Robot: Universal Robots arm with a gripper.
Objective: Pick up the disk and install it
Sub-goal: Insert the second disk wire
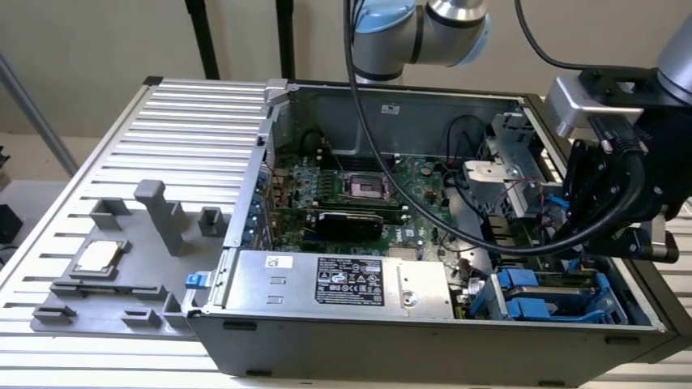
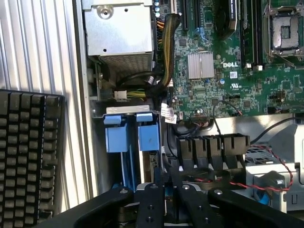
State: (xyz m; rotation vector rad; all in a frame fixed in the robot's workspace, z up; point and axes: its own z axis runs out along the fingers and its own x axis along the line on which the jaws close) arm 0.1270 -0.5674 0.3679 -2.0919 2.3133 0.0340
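the computer case (image 1: 433, 340) lies open on the ribbed table (image 1: 130, 162); to the exterior view's left of it sits a fixture tray (image 1: 97, 300) with a small chip (image 1: 97, 256) on it. inside the case — motherboard (image 1: 357, 190) behind the power supply (image 1: 335, 284), drive bay (image 1: 552, 296) at the exterior view's right, under my gripper (image 2: 166, 190). a keyboard (image 2: 28, 156) lies outside the case wall.

1 open PC case (image 1: 433, 348), 1 motherboard (image 2: 228, 52), 1 PSU box (image 1: 335, 284), 2 blue drive tabs (image 2: 115, 137), 1 keyboard (image 2: 28, 156), 1 gripper (image 2: 164, 204).
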